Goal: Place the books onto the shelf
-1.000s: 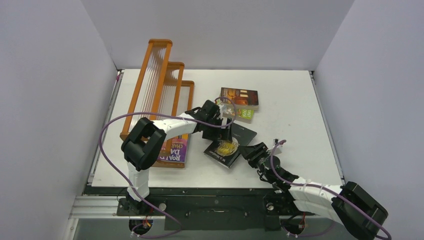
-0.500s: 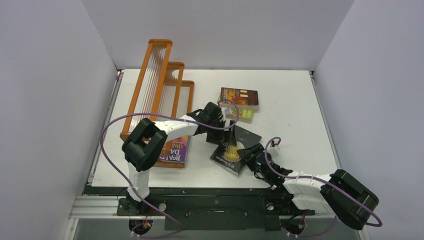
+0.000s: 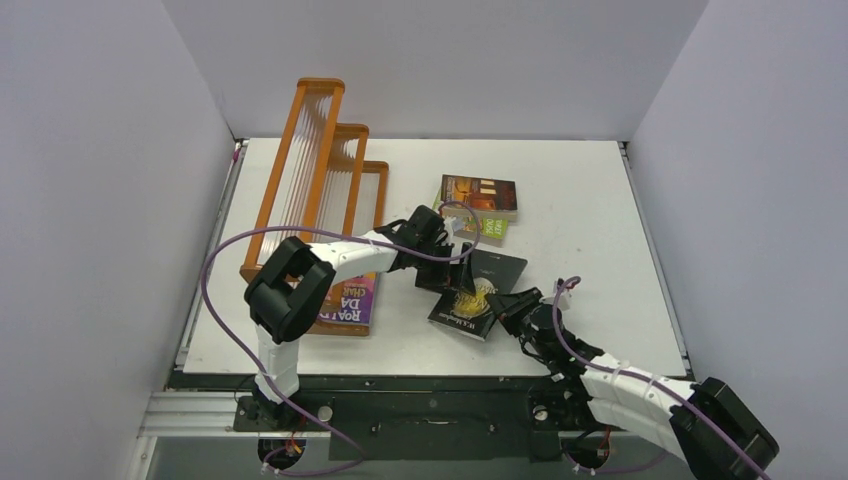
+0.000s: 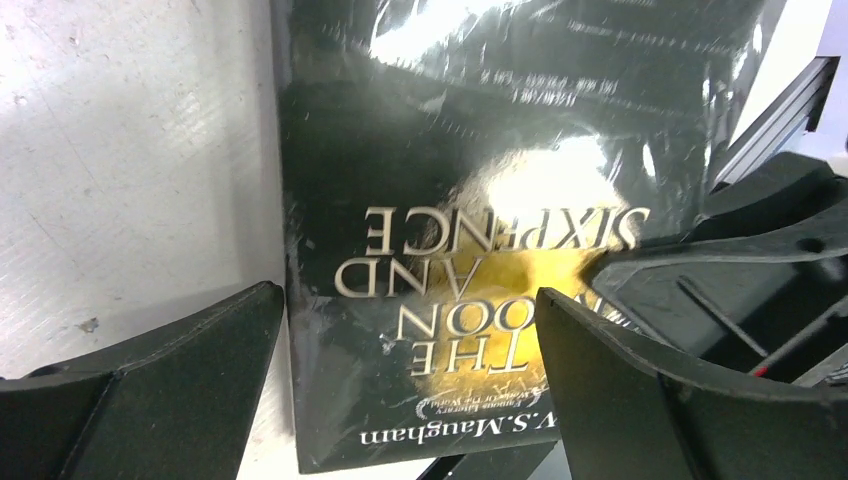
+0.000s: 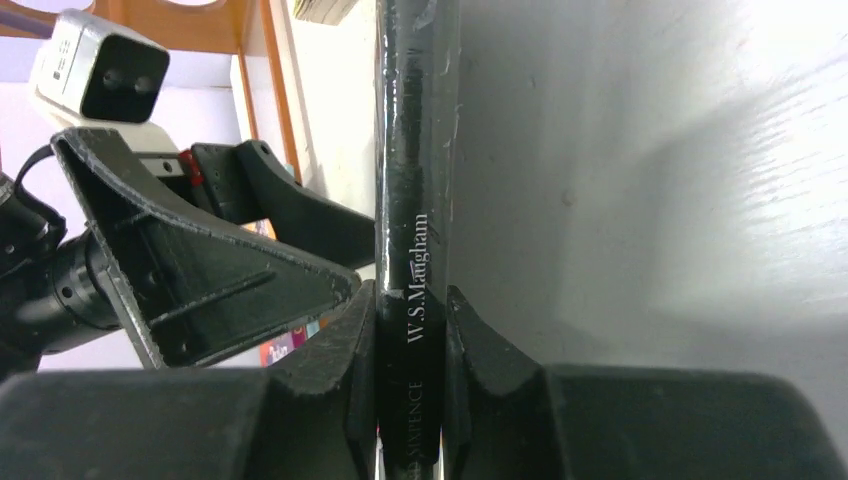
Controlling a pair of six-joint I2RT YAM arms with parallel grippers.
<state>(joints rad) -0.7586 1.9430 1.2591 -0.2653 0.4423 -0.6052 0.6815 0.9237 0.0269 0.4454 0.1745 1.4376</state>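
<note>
A black book with a gold emblem point(image 3: 478, 290) lies near the table's middle; its title shows in the left wrist view point(image 4: 480, 200). My right gripper point(image 3: 503, 303) is shut on its spine edge point(image 5: 415, 150), a pad on each side point(image 5: 412, 320). Just above the cover hovers my left gripper point(image 3: 455, 272), open, with its fingers straddling the book point(image 4: 407, 295). The orange-brown shelf point(image 3: 320, 170) stands at the back left. An orange-purple Roald Dahl book point(image 3: 350, 300) lies by its near end. A dark brown-orange book point(image 3: 480, 195) and a green book point(image 3: 490, 228) lie further back.
White walls close in the table on three sides. The left arm's purple cable point(image 3: 215, 270) loops out over the table's left part. The right gripper's body point(image 4: 760, 230) crowds the left gripper's right finger.
My right gripper has closed on the black book's spine edge. The book has shifted to the right and turned a little. The left gripper stays open over it.
</note>
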